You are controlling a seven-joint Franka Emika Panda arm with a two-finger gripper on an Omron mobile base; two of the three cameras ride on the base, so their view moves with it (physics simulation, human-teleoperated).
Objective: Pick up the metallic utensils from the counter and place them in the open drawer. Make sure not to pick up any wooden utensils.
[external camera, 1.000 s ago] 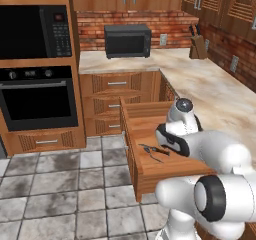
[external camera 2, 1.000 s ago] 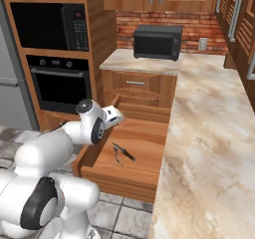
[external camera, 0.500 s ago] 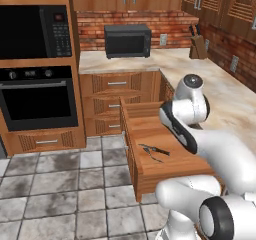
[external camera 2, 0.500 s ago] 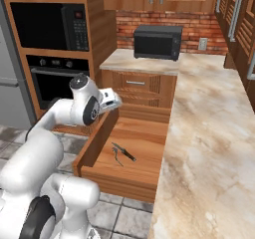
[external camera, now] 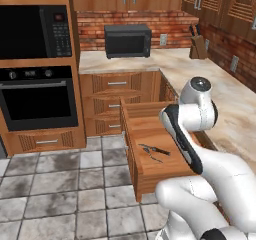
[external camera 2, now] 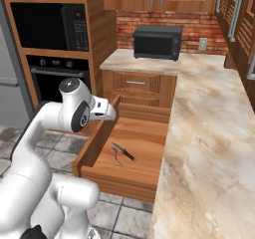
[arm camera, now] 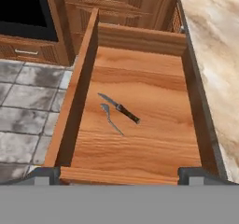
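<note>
While the gripper (arm camera: 119, 171) hangs wide open and empty above the drawer (arm camera: 140, 78), knife (arm camera: 120, 108) and a thin grey piece (arm camera: 110, 119) lying below it, a careless descent could knock them

The open drawer (external camera: 145, 134) juts out over the tiled floor (external camera: 60, 184), just below the edge of the marbled surface (external camera: 235, 109). A black-handled knife (external camera: 159, 150) and a thin grey piece (external camera: 151, 155) lie side by side on the drawer's bottom. The white arm (external camera: 192, 129) leans over the drawer's right side.
</note>
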